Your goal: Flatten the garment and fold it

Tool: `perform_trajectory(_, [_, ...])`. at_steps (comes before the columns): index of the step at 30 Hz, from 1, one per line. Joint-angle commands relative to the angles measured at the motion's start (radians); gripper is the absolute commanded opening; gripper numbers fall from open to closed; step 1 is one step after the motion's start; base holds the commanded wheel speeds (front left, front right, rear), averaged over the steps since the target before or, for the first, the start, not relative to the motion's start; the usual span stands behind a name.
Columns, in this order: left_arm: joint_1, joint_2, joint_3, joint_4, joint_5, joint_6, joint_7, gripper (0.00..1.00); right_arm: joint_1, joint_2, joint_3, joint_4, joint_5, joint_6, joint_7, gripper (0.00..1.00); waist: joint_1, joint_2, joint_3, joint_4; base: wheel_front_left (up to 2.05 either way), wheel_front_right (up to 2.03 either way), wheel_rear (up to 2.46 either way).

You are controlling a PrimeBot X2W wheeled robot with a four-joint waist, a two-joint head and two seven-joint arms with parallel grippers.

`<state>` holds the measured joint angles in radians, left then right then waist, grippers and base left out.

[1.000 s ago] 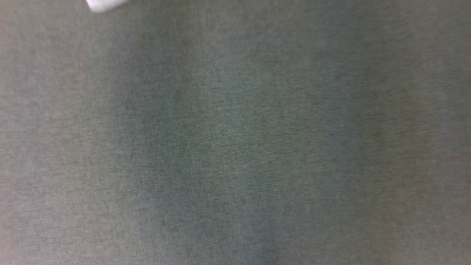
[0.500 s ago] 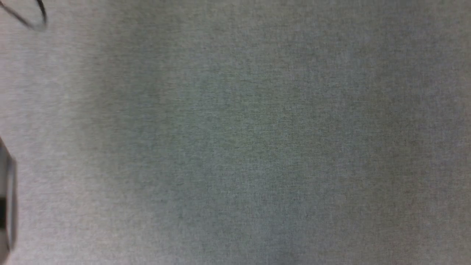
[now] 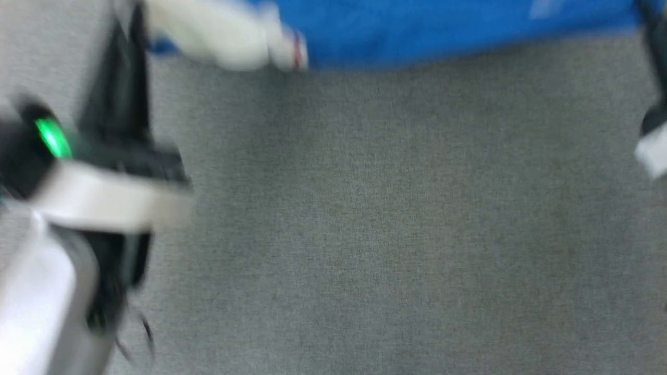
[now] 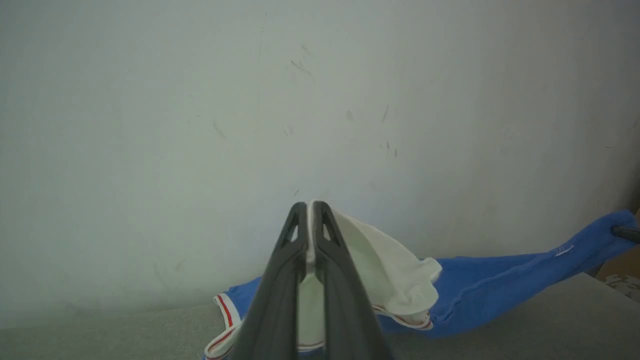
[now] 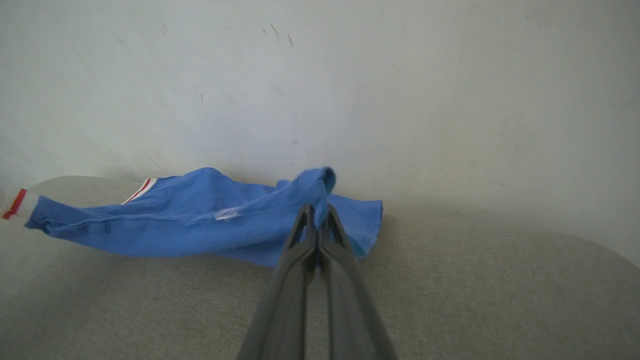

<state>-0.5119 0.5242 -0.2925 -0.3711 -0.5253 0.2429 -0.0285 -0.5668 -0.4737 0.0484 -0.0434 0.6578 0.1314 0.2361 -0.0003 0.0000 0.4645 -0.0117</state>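
Note:
The garment [image 3: 443, 26] is a royal-blue shirt stretched along the top of the head view, its white sleeve [image 3: 224, 36] edged in red. My left gripper [image 3: 136, 21] reaches up at the left. In the left wrist view it [image 4: 310, 207] is shut on the white sleeve [image 4: 390, 270], lifting it off the surface. My right gripper [image 3: 649, 21] is at the far right edge. In the right wrist view it [image 5: 317, 210] is shut on a raised fold of the blue garment [image 5: 200, 220]. The cloth sags between the two grips, its lower edge touching the grey surface.
A grey fabric-covered surface [image 3: 365, 208] spreads in front of the garment. A pale scuffed wall [image 4: 300, 100] rises close behind the garment. A brown patch [image 4: 620, 270] shows at the far right of the left wrist view.
The head camera has swung, so the whole picture has shifted: earlier it showed bare grey fabric, now the blue garment and both grippers are in it. The picture is motion-blurred.

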Motion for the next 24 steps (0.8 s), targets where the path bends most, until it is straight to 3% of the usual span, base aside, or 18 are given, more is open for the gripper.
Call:
perform_trajectory(1, [0.049, 0.004, 0.0, -0.01, -0.015, 0.008, -0.006, 0.0, 0.035, 0.016, -0.011, -0.013, 0.007, -0.001, 0.005, 0.0, 0.0003, 0.0, -0.068, 0.01, 0.0, 0.0, 0.0])
perform_trajectory(7, [0.361, 0.038, -0.039, 0.012, -0.094, 0.001, 0.019, 0.0, 0.276, 0.06, -0.049, -0.061, 0.017, -0.001, 0.051, 0.0, 0.0003, 0.0, -0.146, 0.016, 0.0, 0.0, 0.0])
perform_trajectory(13, [0.554, 0.079, -0.099, 0.03, -0.169, -0.001, 0.13, 0.0, 0.493, 0.066, -0.081, -0.051, 0.015, -0.001, 0.091, 0.0, 0.0003, 0.0, -0.224, 0.037, 0.0, 0.0, 0.0])
perform_trajectory(20, [0.738, 0.141, -0.145, 0.031, -0.255, 0.048, 0.302, 0.0, 0.685, 0.046, -0.097, -0.027, 0.035, -0.001, 0.124, 0.0, 0.0003, 0.0, -0.286, 0.053, 0.0, 0.0, 0.0])
perform_trajectory(24, [0.805, 0.154, -0.154, 0.019, -0.295, 0.068, 0.347, 0.0, 0.779, 0.043, -0.099, -0.025, 0.042, -0.001, 0.165, 0.0, 0.0003, 0.0, -0.316, 0.06, 0.0, 0.0, 0.0])
